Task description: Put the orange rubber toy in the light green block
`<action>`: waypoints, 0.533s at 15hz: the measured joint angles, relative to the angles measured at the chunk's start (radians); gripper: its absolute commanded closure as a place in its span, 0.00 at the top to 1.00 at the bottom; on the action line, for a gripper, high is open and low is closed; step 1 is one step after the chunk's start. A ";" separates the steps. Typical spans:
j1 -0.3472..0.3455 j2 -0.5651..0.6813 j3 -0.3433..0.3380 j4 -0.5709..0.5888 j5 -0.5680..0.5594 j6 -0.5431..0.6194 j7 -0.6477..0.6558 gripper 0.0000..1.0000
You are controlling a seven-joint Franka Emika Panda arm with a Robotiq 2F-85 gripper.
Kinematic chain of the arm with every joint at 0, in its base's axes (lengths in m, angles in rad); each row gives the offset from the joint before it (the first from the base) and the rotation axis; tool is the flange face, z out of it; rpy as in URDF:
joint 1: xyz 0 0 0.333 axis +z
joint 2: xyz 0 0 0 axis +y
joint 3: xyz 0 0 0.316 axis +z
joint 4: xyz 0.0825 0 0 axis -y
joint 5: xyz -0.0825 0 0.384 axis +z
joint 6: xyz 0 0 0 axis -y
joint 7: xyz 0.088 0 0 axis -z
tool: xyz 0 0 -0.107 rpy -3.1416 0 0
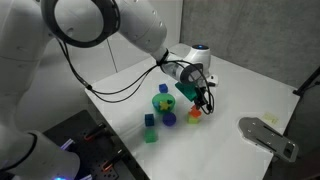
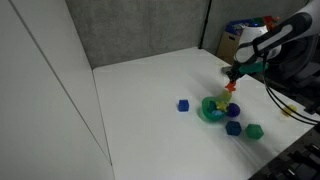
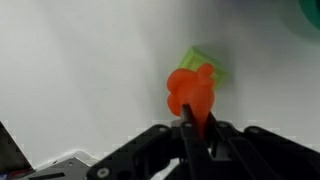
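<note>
In the wrist view my gripper (image 3: 193, 122) is shut on the orange rubber toy (image 3: 189, 90), which sticks out past the fingertips. The light green block (image 3: 212, 66) lies on the white table just behind the toy and is partly hidden by it. In both exterior views the gripper (image 1: 201, 97) (image 2: 232, 78) hangs low over the table with the toy (image 1: 194, 112) (image 2: 232, 87) at its tips. The light green block (image 1: 197, 119) shows right under the toy; I cannot tell if they touch.
A green round piece (image 1: 162, 100) (image 2: 212, 108) sits next to the gripper. A blue cube (image 1: 150, 120), a saturated green cube (image 1: 151, 135) (image 2: 255, 131) and a dark blue cube (image 1: 150, 119) (image 2: 233, 127) lie nearby. A grey flat object (image 1: 268, 135) lies at the table's side.
</note>
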 measured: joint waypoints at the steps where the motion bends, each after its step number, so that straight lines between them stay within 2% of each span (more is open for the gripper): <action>1: 0.003 0.007 0.000 0.007 0.000 0.000 0.001 0.04; 5: 0.012 0.032 0.000 0.026 0.000 0.000 0.002 0.04; 6: 0.013 0.038 0.000 0.029 0.000 0.000 0.002 0.24; 7: 0.013 0.043 0.000 0.031 0.000 0.000 0.002 0.38; 8: 0.014 0.046 0.000 0.033 0.000 0.000 0.002 0.45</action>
